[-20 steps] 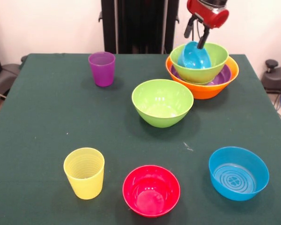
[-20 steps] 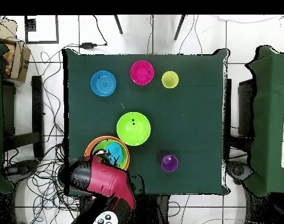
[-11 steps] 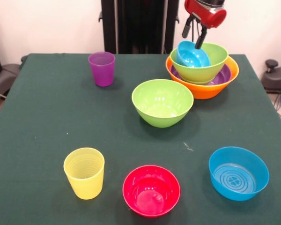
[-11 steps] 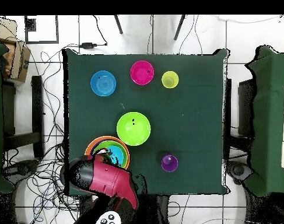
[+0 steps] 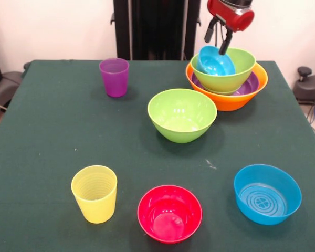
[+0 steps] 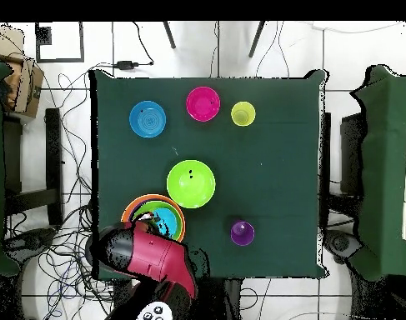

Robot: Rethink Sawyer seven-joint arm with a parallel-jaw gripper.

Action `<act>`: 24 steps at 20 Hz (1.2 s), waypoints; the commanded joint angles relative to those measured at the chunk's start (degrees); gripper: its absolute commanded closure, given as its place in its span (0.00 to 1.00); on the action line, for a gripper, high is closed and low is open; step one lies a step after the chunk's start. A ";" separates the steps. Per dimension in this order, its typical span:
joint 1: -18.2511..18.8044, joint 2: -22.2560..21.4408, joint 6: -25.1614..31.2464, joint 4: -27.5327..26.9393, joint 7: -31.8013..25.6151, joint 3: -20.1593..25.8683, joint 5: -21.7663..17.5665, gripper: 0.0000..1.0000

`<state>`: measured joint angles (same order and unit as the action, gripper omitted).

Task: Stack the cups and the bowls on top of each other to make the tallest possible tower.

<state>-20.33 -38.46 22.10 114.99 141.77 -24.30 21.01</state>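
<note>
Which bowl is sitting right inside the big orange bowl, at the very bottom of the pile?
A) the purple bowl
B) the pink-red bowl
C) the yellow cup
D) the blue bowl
A: in the front view a purple bowl shows as a rim just inside the orange bowl, under the green bowl that holds the tilted blue bowl.
</note>
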 commanded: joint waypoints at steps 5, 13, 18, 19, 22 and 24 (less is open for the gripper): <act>2.96 3.08 -1.43 -0.61 4.89 5.88 -1.19 0.00; 8.22 2.62 -4.69 1.44 1.47 7.03 -3.49 0.00; 8.09 3.31 -5.45 1.11 2.58 7.66 -3.58 0.00; 7.88 3.45 -5.40 0.95 2.91 7.65 -3.51 0.00; 6.56 4.06 -4.87 0.15 4.05 7.24 -3.06 0.00; 6.19 4.26 -4.82 0.01 4.31 7.14 -2.92 0.00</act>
<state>-13.14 -38.14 20.28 115.00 141.77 -23.74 21.01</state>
